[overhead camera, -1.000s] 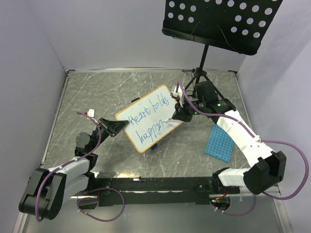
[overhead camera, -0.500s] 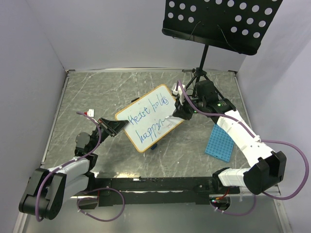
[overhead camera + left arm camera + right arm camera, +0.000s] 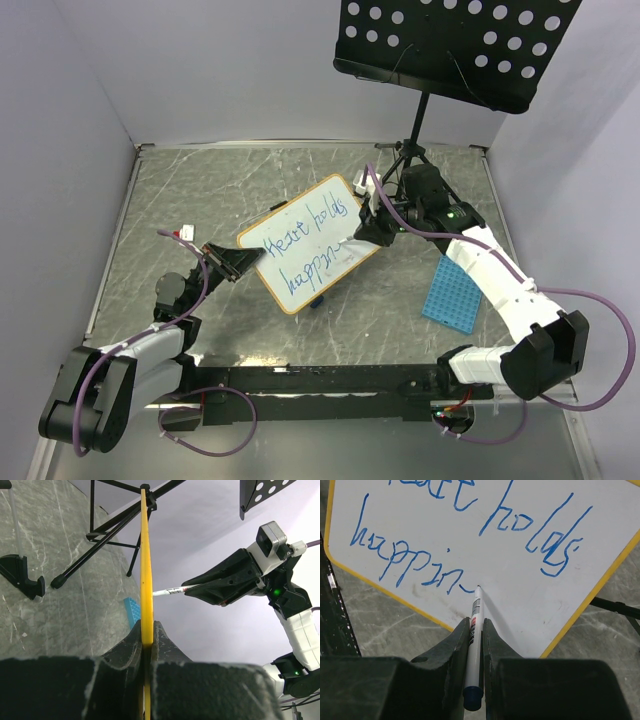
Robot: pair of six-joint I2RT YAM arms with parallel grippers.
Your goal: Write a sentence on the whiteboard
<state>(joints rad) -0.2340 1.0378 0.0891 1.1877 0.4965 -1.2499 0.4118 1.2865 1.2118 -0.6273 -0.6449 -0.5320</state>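
The whiteboard (image 3: 308, 244), white with a tan-orange frame, stands tilted at the table's middle. My left gripper (image 3: 240, 262) is shut on its left edge; the left wrist view shows the frame edge-on (image 3: 146, 570) between the jaws. The sentence (image 3: 470, 540) in blue reads "heart holds" over "happin" with a short trailing stroke. My right gripper (image 3: 364, 234) is shut on a white marker (image 3: 476, 625) with a blue end cap. The marker's tip touches the board at the end of the lower line. The marker also shows in the left wrist view (image 3: 170, 591).
A black perforated music stand (image 3: 450, 45) on a tripod (image 3: 410, 155) rises behind the board. A blue grid tray (image 3: 452, 297) lies on the table at the right. A black foot (image 3: 22, 575) rests on the marble-patterned table. Grey walls enclose the table.
The marker tip has moved a little rightward along the lower line, extending "happin" with a short stroke. The left gripper and the board have not moved.
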